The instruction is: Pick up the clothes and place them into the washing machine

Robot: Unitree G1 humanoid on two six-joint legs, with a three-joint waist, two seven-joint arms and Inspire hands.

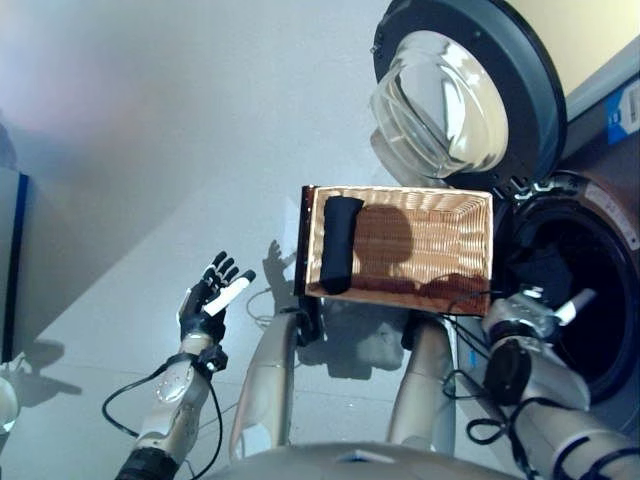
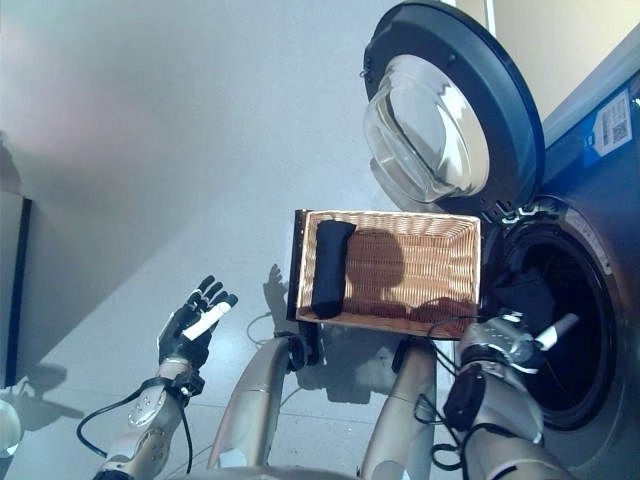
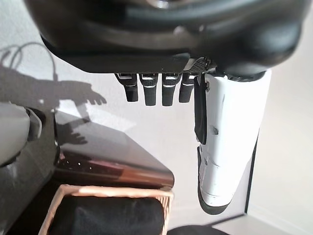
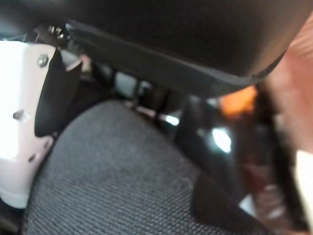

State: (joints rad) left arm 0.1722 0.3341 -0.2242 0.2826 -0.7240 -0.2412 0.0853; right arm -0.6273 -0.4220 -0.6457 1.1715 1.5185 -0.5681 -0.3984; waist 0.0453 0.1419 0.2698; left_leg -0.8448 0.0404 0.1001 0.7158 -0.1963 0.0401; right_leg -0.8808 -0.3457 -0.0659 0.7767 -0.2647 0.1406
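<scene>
At the drum mouth: dark cloth [image 4: 112, 171] fills the right wrist view, close against the right hand [image 2: 505, 335], which sits at the opening of the washing machine [image 2: 590, 330].
Right hand's hold: white-covered thumb lies beside the knit, fingers hidden behind it; whether they are curled on it cannot be told.
Second garment: a dark rolled piece [image 1: 338, 245] lies in the wicker basket [image 1: 440, 235], along the basket's left end, clear of both hands.
Count: two dark garments in sight, one basket, one machine with one door [image 1: 450, 95] swung open above the basket.
How it handles: judged soft, light and limp, a knit that sags and trails once lifted; nothing fragile, nothing slippery.
Where to take hold: best guess is a pinch across the middle of the roll, bunching enough fabric that no loose end catches the basket rim or the drum's lip.
Left hand [image 1: 208, 298]: out over the floor [image 1: 120, 150], well left of the basket, fingers straight and spread, holding nothing; its wrist view shows the basket corner and the dark roll below it.
Progress: looks like one piece is at the drum and one waits in the basket.
</scene>
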